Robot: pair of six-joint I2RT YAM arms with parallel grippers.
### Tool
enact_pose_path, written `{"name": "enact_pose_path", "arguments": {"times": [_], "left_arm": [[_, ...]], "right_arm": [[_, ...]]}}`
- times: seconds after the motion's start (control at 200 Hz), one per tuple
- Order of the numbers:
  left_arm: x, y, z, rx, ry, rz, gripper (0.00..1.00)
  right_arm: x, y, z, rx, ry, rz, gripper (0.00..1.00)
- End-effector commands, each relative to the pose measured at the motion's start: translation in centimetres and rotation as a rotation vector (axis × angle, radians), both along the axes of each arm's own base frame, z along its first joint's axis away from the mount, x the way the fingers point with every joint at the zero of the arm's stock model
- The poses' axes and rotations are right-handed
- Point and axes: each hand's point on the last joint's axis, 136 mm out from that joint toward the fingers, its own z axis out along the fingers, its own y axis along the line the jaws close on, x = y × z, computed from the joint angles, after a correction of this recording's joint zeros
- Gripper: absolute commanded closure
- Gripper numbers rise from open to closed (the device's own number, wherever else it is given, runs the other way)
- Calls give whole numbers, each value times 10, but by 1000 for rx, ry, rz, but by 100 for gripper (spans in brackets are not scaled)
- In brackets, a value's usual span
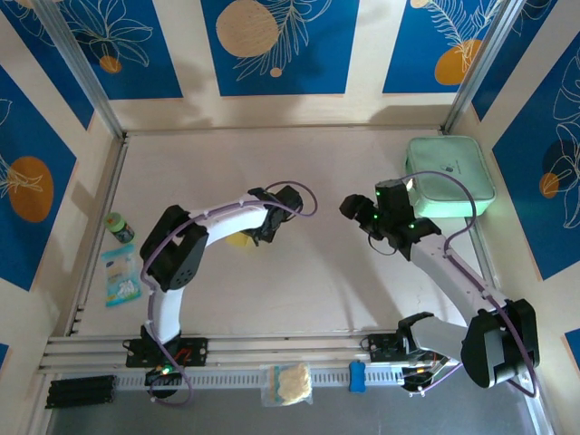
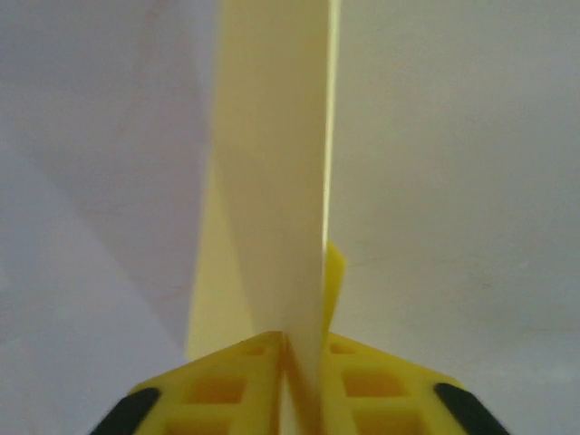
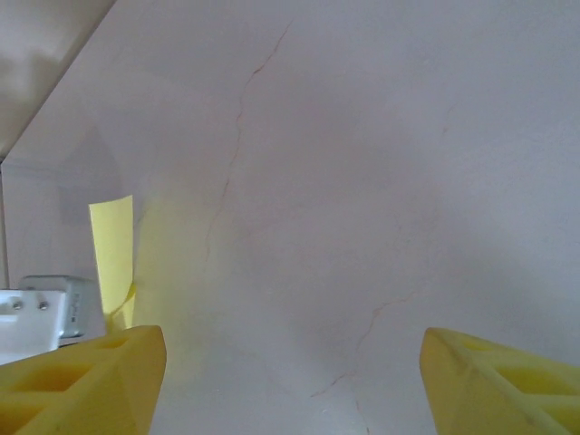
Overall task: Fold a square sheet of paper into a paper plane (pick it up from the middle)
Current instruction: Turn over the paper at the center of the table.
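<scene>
The pale cream counter (image 1: 299,290) takes up the middle of the overhead view, walled in by blue-and-cream patterned panels; the left arm (image 1: 213,222) bends across it towards the centre, and the right arm (image 1: 453,267) reaches in from the far side with a bare gap between the two wrists; the mint-green rounded case (image 1: 450,177) sits at the far right corner, well apart from the work; the right hand (image 3: 290,362) hangs above bare counter with its yellow fingers spread wide and nothing between them; the left hand (image 2: 290,349) has its fingers drawn almost together, with the lower edge of the thin yellow folded sheet of paper (image 2: 272,181) caught between them, which I read as a pinch; the sheet stands on edge rather than lying flat, and its long axis runs straight away from the left hand along the line of the fingers; from overhead a corner of it peeps out beneath the left forearm, near the counter's middle; in the right wrist view it stands as a narrow yellow strip low on the left, so the sheet lies to the right hand's own left, apart from it and beyond its left finger; the left hand is plainly the nearer, being on the paper; in my judgement any help from the right hand means crossing leftward over that gap to meet the upright fold side-on.
</scene>
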Motion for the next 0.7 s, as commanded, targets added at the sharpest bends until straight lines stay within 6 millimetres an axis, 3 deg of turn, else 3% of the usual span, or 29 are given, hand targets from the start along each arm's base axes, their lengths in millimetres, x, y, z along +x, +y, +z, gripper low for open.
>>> {"name": "enact_pose_path", "arguments": {"times": [0.0, 0.115, 0.265, 0.38, 0.5, 0.695], "left_arm": [[-1, -37, -1, -207, 51, 10, 75], [-6, -65, 2, -435, 110, 3, 53], [-1, -68, 29, -667, 88, 27, 41], [6, -45, 54, -799, 22, 90, 33], [11, -5, 74, -935, -62, 190, 23], [4, 57, 79, -996, -161, 288, 7]], "right_arm": [[-10, -9, -10, -13, 41, -32, 26], [-12, -3, -12, 6, 54, -2, 26], [-10, 18, -17, 27, 90, 81, 28], [-6, 47, -23, 7, 124, 155, 24], [-1, 95, -31, -24, 162, 261, 21], [6, 179, -53, -48, 215, 416, 24]]}}
